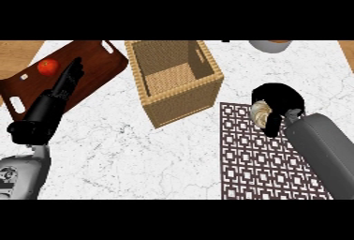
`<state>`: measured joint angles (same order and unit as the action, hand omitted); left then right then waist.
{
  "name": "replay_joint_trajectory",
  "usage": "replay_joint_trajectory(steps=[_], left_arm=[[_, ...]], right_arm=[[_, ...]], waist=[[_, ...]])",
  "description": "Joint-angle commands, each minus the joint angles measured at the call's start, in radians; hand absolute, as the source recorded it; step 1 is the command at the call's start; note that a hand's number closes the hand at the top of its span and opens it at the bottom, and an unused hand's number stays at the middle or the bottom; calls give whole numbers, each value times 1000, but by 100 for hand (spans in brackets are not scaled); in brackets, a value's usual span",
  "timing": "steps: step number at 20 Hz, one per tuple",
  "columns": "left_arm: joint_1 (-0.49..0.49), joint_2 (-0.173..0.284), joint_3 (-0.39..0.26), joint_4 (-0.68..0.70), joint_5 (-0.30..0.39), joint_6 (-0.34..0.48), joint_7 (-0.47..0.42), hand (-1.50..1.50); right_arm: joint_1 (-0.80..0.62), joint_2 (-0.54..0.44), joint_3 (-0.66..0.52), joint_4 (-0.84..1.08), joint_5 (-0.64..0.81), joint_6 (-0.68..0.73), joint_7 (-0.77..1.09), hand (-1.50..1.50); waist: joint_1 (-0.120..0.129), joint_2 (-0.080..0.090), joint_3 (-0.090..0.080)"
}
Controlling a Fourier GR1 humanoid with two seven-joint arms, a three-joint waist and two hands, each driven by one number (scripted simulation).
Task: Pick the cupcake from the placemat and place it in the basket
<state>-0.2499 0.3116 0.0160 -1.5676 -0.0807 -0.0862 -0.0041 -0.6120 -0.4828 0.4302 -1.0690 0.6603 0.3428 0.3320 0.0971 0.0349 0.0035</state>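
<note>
The cupcake (261, 114) shows as a pale, round shape at the top of the patterned placemat (259, 164). My right hand (278, 101) is curled round it from the right and above and hides most of it. The woven basket (176, 79) stands to the left of the placemat with nothing inside. My left hand (69, 79) is at the far left, fingers straight and pointing up over a wooden tray.
A dark wooden tray (97, 63) with handles lies at the upper left and carries a red tomato (47, 67). A grey bowl (269, 45) peeks in at the top edge. White marble counter (138, 154) lies between the tray and placemat.
</note>
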Motion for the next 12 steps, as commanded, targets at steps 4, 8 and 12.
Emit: replay_joint_trajectory(steps=[4,8,12], left_arm=[[-4,-13,-22,0,-12,-4,-24,0],[3,-19,-25,36,-31,11,-32,0],[-19,-28,-24,27,-34,25,-7,0]], right_arm=[[-154,-124,-11,164,83,-164,-396,150],[-219,-90,-146,243,-5,-313,-532,150],[-311,-11,-316,260,-212,-302,-651,150]], waist=[[28,14,4],[5,11,3],[2,2,4]])
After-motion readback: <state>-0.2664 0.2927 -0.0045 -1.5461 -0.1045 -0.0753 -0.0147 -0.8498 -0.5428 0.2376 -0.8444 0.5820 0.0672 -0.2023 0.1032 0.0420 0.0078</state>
